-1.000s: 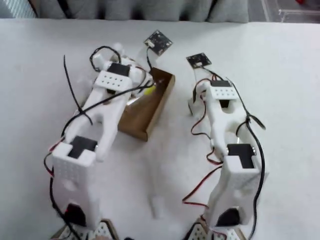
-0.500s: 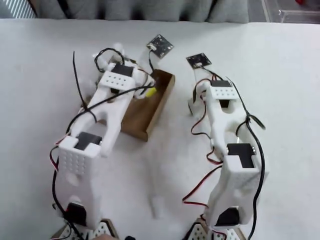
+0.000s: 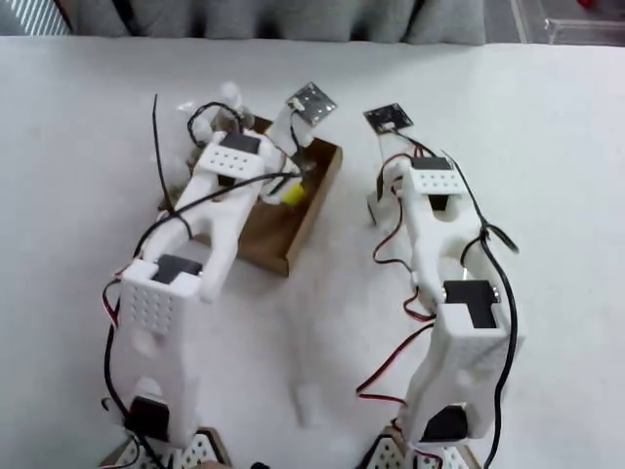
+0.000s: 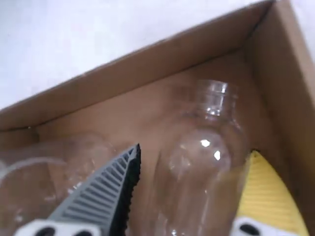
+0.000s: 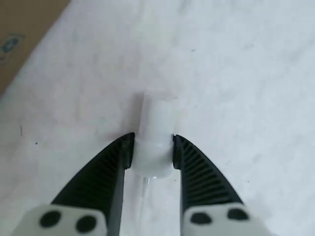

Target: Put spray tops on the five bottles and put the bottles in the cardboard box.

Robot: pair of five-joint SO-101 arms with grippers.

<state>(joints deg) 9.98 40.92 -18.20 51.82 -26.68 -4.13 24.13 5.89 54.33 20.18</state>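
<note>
In the left wrist view, a clear bottle [image 4: 209,118] with a bare neck and no spray top lies inside the cardboard box [image 4: 147,59]. My left gripper [image 4: 194,152] is open around it, one grey and one yellow finger on either side. A second clear bottle [image 4: 54,172] lies beside it in the box. From above, the left arm hangs over the cardboard box [image 3: 283,234]. My right gripper [image 5: 152,138] is shut on a white spray top [image 5: 153,142], just over the white table to the right of the box.
Another white spray top [image 3: 305,403] with its thin tube lies on the table near the front, between the two arm bases. A corner of the box [image 5: 19,34] lies close to the right gripper. Loose cables hang beside both arms.
The left arm has shifted over the box, to the right and a little toward the front. The right arm has kept still with the spray top.
</note>
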